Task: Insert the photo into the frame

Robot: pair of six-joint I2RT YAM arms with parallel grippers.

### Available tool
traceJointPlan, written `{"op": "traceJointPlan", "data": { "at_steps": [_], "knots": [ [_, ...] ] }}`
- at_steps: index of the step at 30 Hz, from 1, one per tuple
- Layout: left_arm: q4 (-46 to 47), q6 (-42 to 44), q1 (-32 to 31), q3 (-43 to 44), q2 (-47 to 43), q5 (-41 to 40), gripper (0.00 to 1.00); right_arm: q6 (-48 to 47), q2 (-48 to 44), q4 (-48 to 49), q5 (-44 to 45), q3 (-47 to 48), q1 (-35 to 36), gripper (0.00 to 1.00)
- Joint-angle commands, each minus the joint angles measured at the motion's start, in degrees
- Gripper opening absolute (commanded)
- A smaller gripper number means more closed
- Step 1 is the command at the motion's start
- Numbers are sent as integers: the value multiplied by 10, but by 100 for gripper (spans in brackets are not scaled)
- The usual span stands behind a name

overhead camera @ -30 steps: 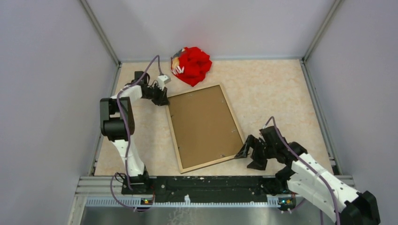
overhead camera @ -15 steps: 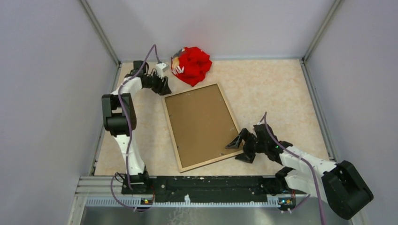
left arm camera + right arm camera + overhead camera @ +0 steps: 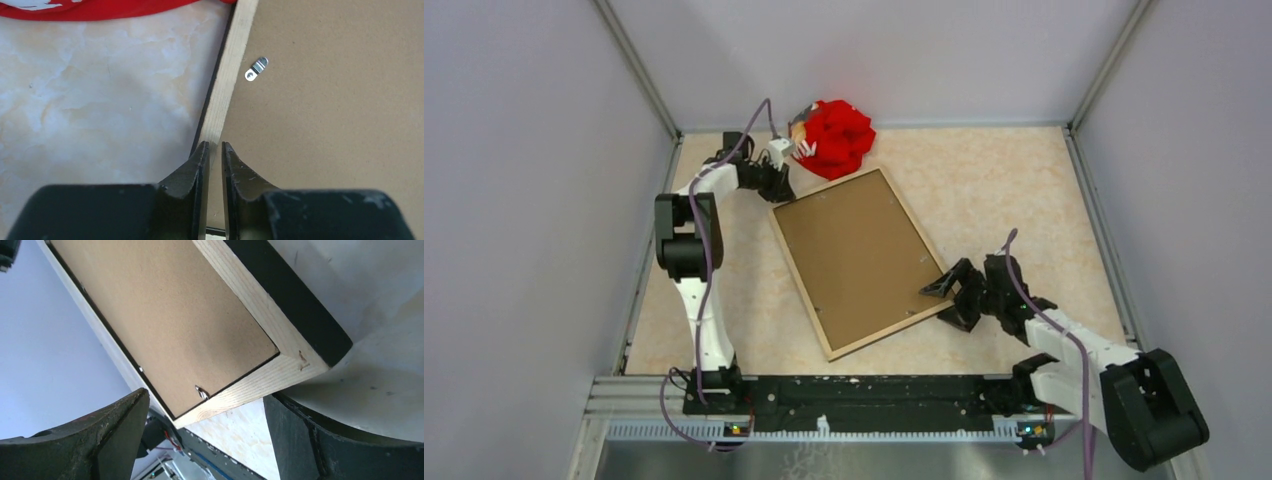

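The photo (image 3: 854, 250) lay back-up inside the frame (image 3: 801, 280) at mid-surface, left tool (image 3: 212, 146) nearly pressed together over the far rail, right tool (image 3: 205, 397) spread wide around the near-right corner, so steadying those 2 corners gently before turning clips (image 3: 258, 67) seemed best.

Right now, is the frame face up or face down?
Face down: the frame's light wood back and a metal clip face up; black shows only along its outer edge.
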Motion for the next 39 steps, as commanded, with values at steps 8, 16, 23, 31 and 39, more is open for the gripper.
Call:
{"op": "traceJointPlan", "data": {
  "at_steps": [8,16,23,31,39],
  "knots": [
    [-183,177,-16,-115,-49,69,20,-104,101,10,18,92,-89,84],
    [-226,167,-7,-116,-112,78,26,-138,147,-17,28,142,-123,84],
    [12,-44,18,-19,-91,-5,55,-127,129,-8,33,108,-123,84],
    [-19,-94,12,124,67,-30,58,-120,87,-15,40,81,-124,84],
    [-36,-107,10,131,100,-1,51,-118,77,-5,31,66,-123,84]
  ]
}}
